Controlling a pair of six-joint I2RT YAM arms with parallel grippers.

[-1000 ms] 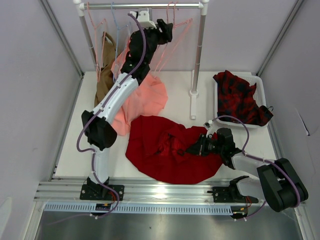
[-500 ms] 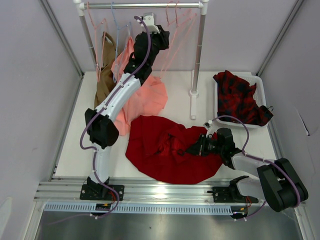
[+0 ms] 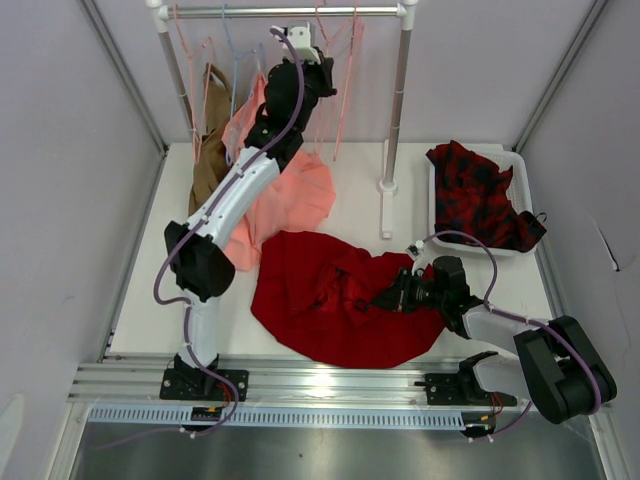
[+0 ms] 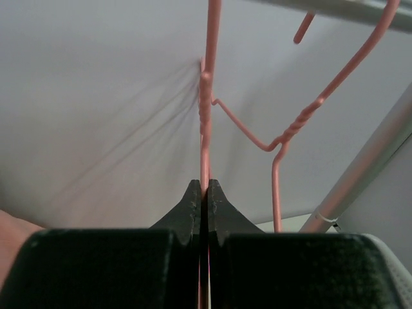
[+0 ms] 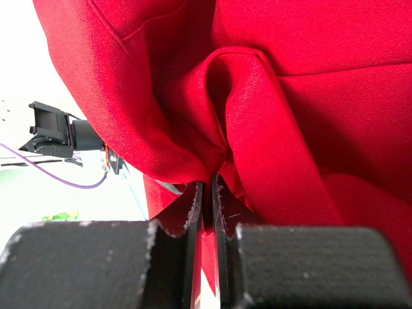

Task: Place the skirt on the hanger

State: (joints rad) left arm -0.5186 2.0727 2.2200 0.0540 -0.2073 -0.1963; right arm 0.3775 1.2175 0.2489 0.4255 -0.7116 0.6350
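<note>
The left fingers (image 4: 190, 215) pinch the hanger (image 4: 205, 122), right fingers (image 5: 193, 222) the skirt (image 5: 296, 96).

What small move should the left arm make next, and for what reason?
Probably lift the hanger slightly to unhook it from the rail. The left gripper is shut on its wire, and the right gripper is shut on a fold of the skirt on the table.
</note>
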